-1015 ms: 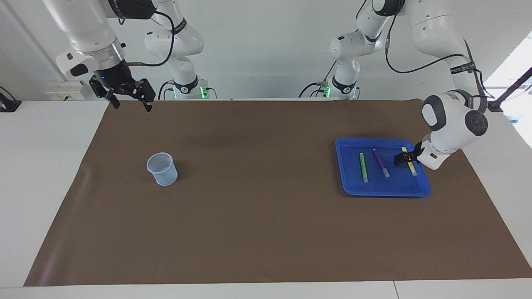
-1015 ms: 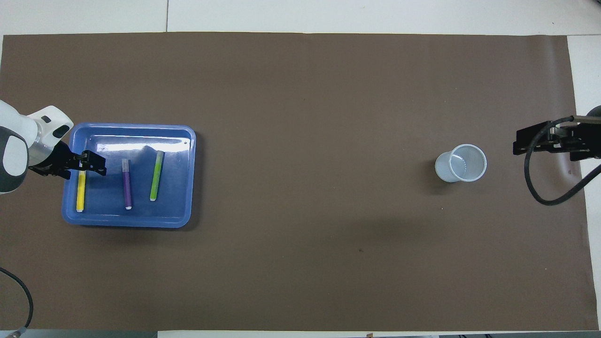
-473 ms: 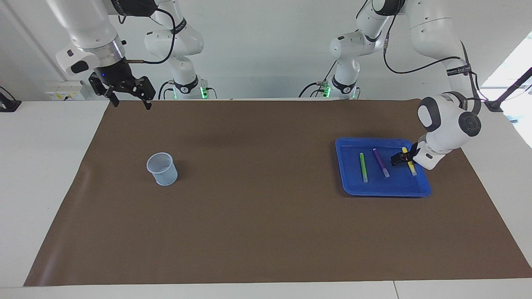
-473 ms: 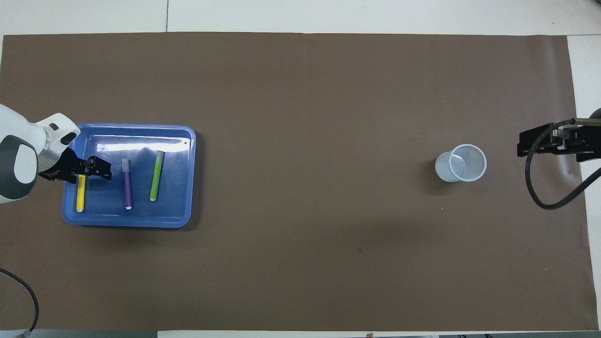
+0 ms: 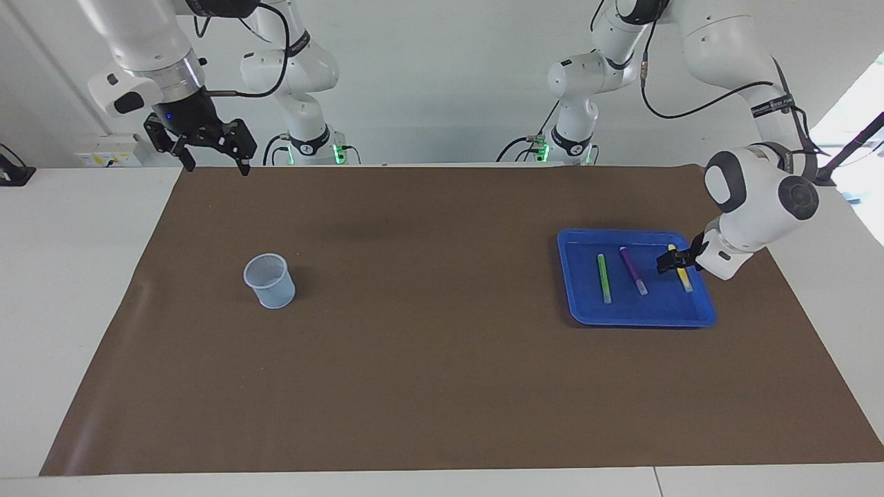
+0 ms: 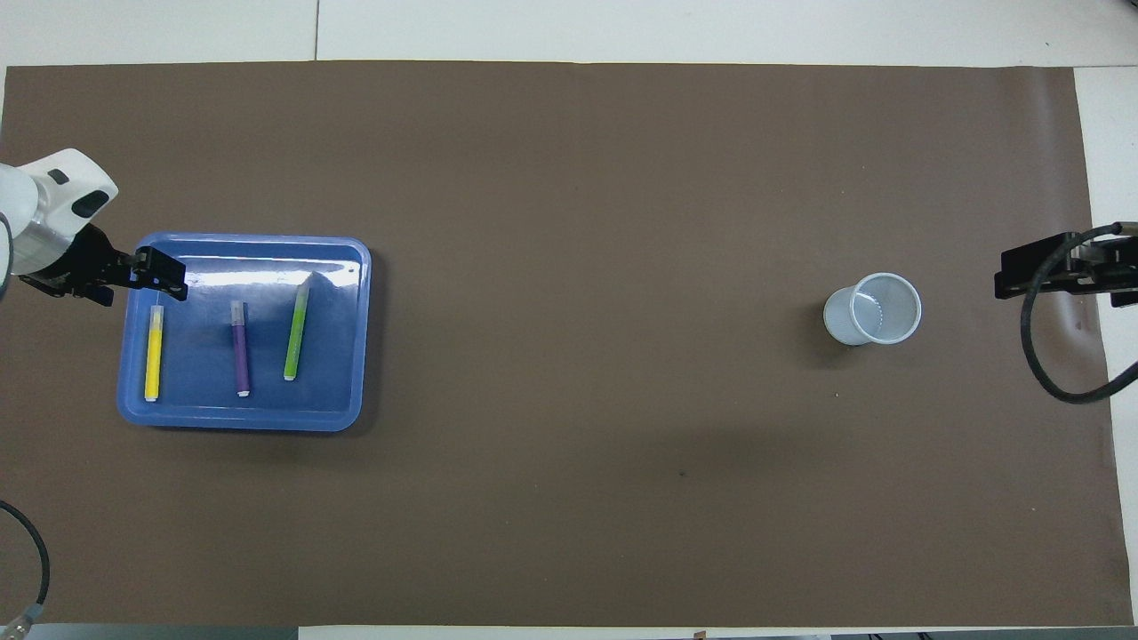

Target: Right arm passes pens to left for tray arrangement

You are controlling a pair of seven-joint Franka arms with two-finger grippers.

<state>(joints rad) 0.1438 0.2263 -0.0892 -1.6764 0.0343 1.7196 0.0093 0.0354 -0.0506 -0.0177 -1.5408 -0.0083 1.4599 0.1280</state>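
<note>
Three pens lie side by side in the blue tray [image 5: 635, 319] [image 6: 240, 420] at the left arm's end of the table: a green pen [image 5: 604, 278] [image 6: 297, 333], a purple pen [image 5: 633, 270] [image 6: 240, 348] and a yellow pen [image 5: 684, 277] [image 6: 154, 353]. My left gripper [image 5: 668, 261] [image 6: 162, 272] hangs open just above the tray's outer edge by the yellow pen and holds nothing. My right gripper [image 5: 215, 166] [image 6: 1062, 271], with its blue light, is raised and open over the brown mat's edge at the right arm's end, empty.
A small translucent pale-blue cup [image 5: 271, 281] [image 6: 871, 309] stands upright on the brown mat [image 5: 428, 359] toward the right arm's end. The white bases of my two arms, with green lights, stand at the robots' side of the table.
The left gripper has drawn off the yellow pen toward the tray's edge, leaving the pen lying in the tray. The right gripper has risen a little and drifted outward toward its end of the table.
</note>
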